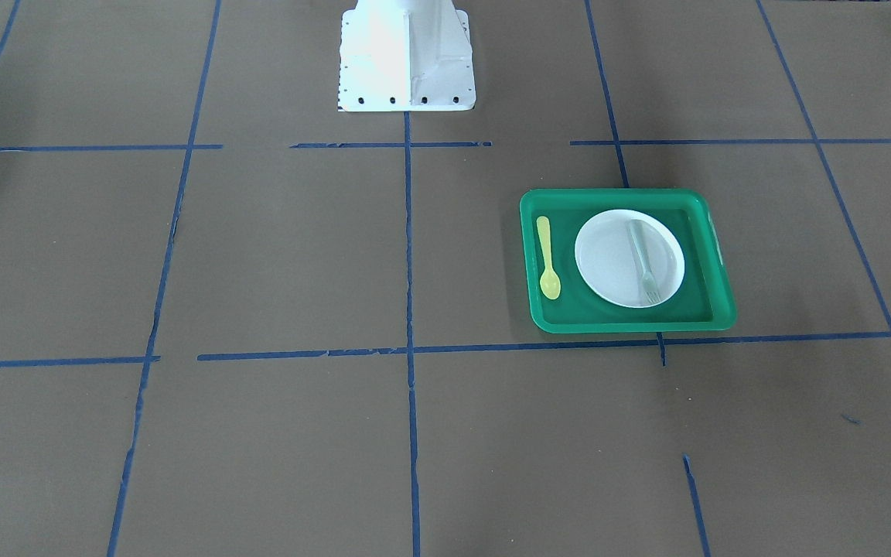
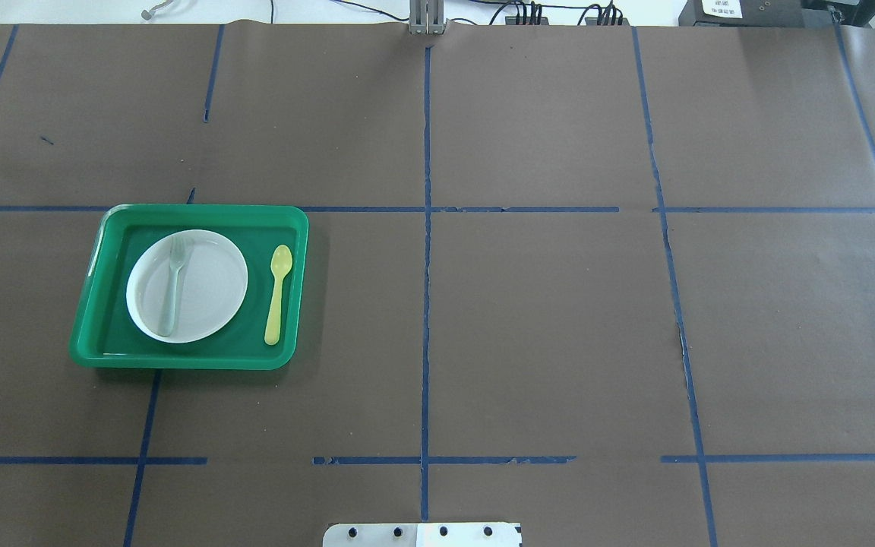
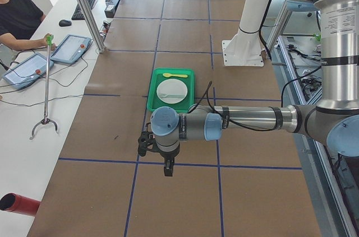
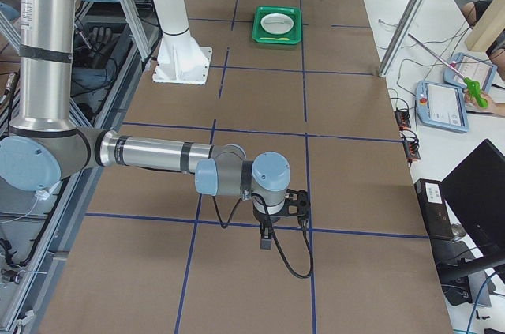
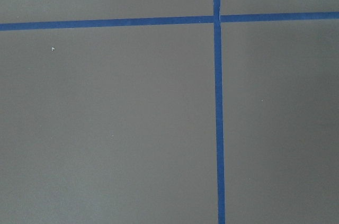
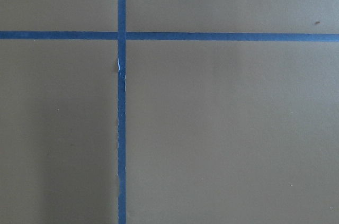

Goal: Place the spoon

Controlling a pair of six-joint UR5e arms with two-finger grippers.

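The pale-yellow spoon (image 1: 547,259) lies flat on the floor of a green tray (image 1: 616,196), beside a white plate (image 1: 608,263), not on it. A grey translucent fork (image 1: 643,259) lies on the plate. In the overhead view the spoon (image 2: 278,295) is right of the plate (image 2: 210,289) in the tray (image 2: 202,210). My left gripper (image 3: 167,167) hangs over bare paper, away from the tray; I cannot tell if it is open. My right gripper (image 4: 266,238) hangs over the table's far end; I cannot tell its state. Both wrist views show only brown paper and blue tape.
Brown paper with blue tape lines (image 2: 426,304) covers the table. The white robot base (image 1: 407,58) stands at mid-table edge. An operator (image 3: 17,15) sits at a side desk with tablets (image 3: 72,48); a metal post (image 3: 84,7) stands at the table edge.
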